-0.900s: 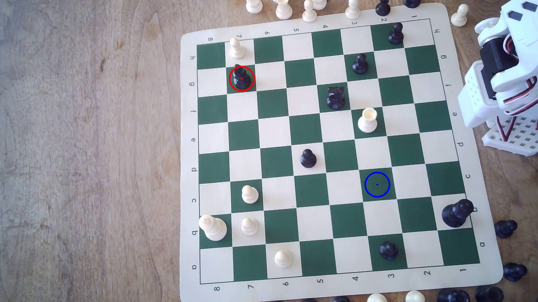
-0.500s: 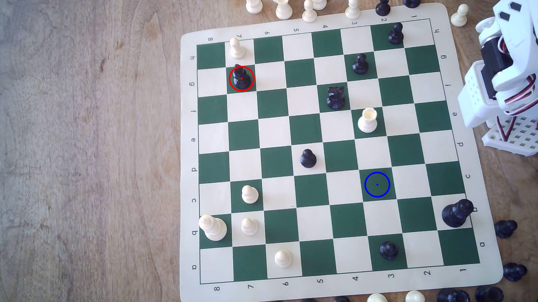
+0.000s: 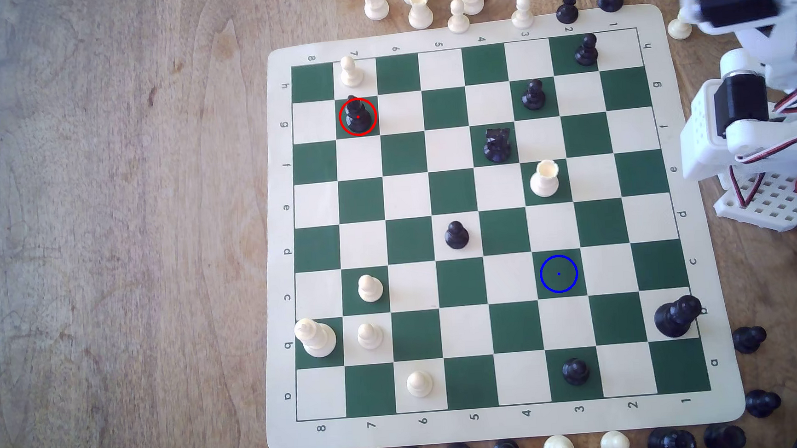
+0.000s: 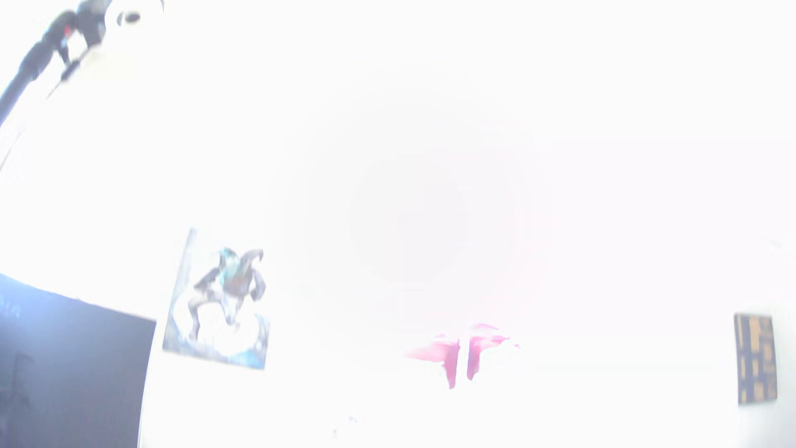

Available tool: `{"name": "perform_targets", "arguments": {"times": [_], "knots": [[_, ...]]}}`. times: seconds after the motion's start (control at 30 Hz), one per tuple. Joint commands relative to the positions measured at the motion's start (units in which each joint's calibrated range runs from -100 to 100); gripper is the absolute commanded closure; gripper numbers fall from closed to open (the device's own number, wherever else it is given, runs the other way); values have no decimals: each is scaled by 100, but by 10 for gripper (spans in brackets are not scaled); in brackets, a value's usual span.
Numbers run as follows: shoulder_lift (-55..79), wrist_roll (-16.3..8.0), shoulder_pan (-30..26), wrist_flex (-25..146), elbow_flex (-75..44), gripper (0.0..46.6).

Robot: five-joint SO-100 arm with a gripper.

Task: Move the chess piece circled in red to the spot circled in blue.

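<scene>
Chess piece (image 3: 357,116) stands near board's (image 3: 727,386) far-left edge; the spot (image 3: 558,274) bare, squares around open. Pincer state: closed.

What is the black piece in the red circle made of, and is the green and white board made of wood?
The glossy black bishop-like piece looks like moulded plastic: light glints off it. The green-and-cream board is probably a thin flexible mat, vinyl maybe, lying flat with rounded corners on the wooden table.

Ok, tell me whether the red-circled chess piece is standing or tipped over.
Standing. The black bishop sits upright on its base inside its green square in the exterior view, head above the base.
</scene>
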Motion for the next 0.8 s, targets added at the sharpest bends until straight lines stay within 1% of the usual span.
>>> {"name": "perform_targets", "arguments": {"times": [0.0, 0.13, 0.2, 0.23, 0.27, 0.3, 0.37, 0.4, 0.5, 0.6, 0.7, 0.73, 0.77], "knots": [[925, -20, 368, 1488, -1296, 464], [1477, -24, 462, 2054, -1686, 464], [1681, -24, 470, 2430, -1885, 432], [1817, -29, 470, 2619, -2012, 442], [2046, -29, 415, 2799, -2175, 464], [2148, -39, 376, 2897, -2257, 464], [2411, -215, 360, 3258, -2511, 464], [2606, -234, 337, 3544, -2710, 464], [3396, -635, 258, 4445, -3444, 464], [4329, -640, 196, 5633, -4396, 462], [5059, -645, 180, 6452, -5212, 431], [5424, -786, 212, 6534, -5493, 426], [5586, -845, 235, 6558, -5611, 422]]}}
